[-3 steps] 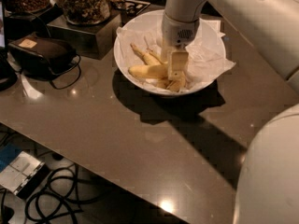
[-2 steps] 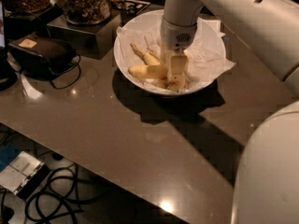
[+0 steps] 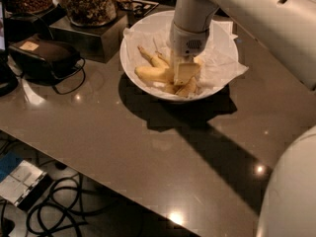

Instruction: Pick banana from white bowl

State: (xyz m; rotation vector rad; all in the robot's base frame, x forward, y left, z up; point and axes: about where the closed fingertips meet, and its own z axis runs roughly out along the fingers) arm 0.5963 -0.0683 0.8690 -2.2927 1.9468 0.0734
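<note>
The white bowl (image 3: pixel 129 68), lined with crumpled white paper, stands on the dark table at the back centre. Several yellow bananas lie in it. The long curved banana (image 3: pixel 151 58) lies at the bowl's left, with a stubbier banana (image 3: pixel 152 74) just in front of it. My gripper (image 3: pixel 184 74) reaches straight down into the bowl from above. It is among the bananas, right beside the stubby one's right end. Another banana piece (image 3: pixel 188 88) lies under it, partly hidden.
Glass jars of nuts (image 3: pixel 90 3) stand on a metal box (image 3: pixel 84 38) at the back left. A dark pouch with a cord (image 3: pixel 45 58) lies left of the bowl. The table's front edge runs diagonally, with cables (image 3: pixel 54 206) on the floor below.
The gripper stays down in the bowl at nearly the same spot. The bananas have not visibly moved.
</note>
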